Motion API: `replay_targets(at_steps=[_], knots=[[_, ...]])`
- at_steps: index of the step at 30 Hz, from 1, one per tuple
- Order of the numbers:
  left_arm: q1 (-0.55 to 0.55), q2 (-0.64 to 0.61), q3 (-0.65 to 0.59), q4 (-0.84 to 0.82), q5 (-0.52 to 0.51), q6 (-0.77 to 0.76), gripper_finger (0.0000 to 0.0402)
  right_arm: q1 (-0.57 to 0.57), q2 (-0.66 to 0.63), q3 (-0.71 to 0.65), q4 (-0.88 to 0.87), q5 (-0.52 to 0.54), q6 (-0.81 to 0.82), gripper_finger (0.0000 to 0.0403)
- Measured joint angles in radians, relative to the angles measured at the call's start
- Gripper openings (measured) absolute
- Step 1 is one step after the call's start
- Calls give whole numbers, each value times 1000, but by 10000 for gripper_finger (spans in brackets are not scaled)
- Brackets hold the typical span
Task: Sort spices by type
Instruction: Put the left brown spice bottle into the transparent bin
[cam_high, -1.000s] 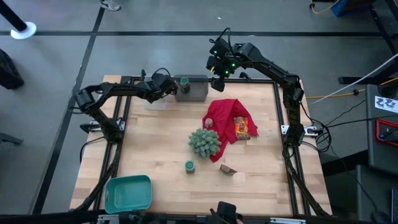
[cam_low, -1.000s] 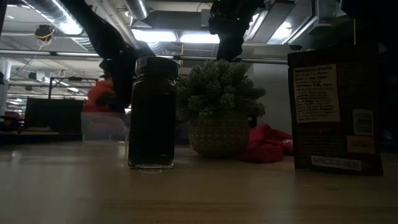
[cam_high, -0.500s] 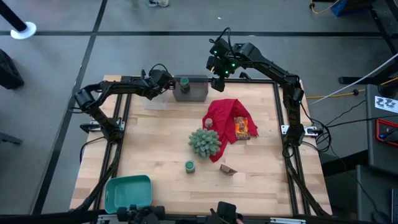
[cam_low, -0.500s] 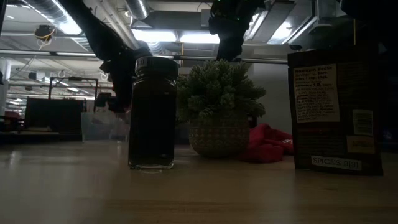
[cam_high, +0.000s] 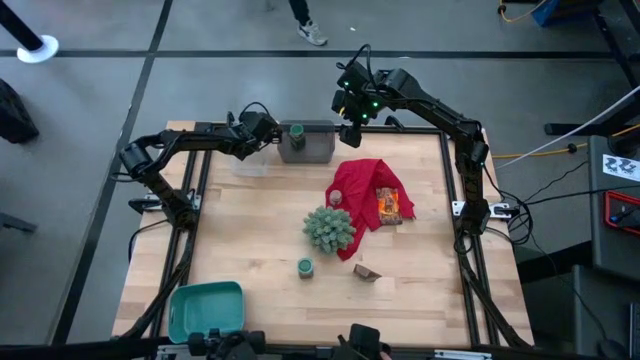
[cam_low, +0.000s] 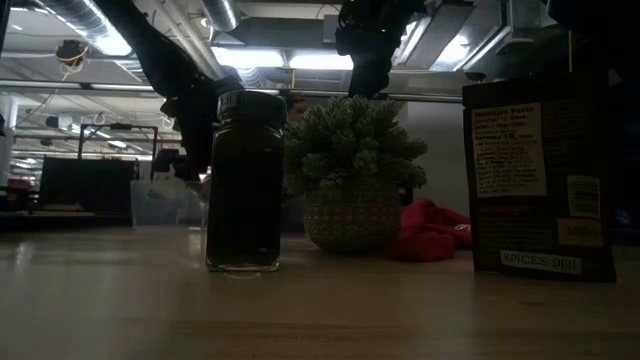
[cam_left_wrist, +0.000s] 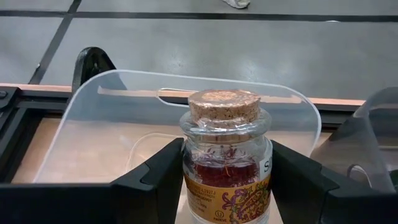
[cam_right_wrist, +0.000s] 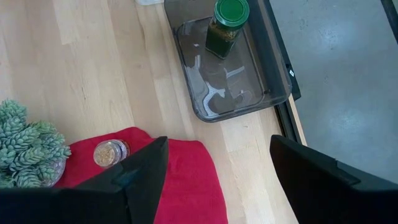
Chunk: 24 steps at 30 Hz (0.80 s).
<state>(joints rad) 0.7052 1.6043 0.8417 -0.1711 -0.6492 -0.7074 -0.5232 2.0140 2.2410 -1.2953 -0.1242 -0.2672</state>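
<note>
Left gripper (cam_left_wrist: 227, 186) clasps a cork-stoppered jar (cam_left_wrist: 226, 158) above the clear bin (cam_left_wrist: 112, 106) at the desk's far-left edge; right gripper (cam_right_wrist: 214, 171) spread wide, hovering over the red cloth (cam_right_wrist: 186, 180).

Red cloth (cam_high: 362, 188) crumpled mid-table, right of centre. Spiky green plant (cam_high: 329, 228) in pale woven pot touching cloth's near-left edge — upright. Grey tray (cam_high: 318, 146) at far edge of wooden table (cam_high: 250, 220); clear bin (cam_high: 248, 162) just left of it, also at far edge. Teal container (cam_high: 206, 310) at near-left corner, well apart from rest. Beyond table — grey floor with dark lines, person's shoe (cam_high: 313, 35) at top. Low view: ceiling lights, pipes, shelving in room behind.
</note>
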Motion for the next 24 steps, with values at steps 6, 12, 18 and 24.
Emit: replay_targets(at_steps=[6, 12, 18, 24], knots=[[0, 3, 0, -4, 16, 21, 191, 0, 0, 0, 0, 0, 0, 280], [10, 40, 0, 3, 17, 56, 191, 0, 0, 0, 0, 0, 0, 280], [36, 75, 2, 17, 20, 44, 191, 0, 0, 0, -1, 0, 0, 280], [42, 77, 1, 47, 18, 57, 191, 0, 0, 0, -1, 0, 0, 280]])
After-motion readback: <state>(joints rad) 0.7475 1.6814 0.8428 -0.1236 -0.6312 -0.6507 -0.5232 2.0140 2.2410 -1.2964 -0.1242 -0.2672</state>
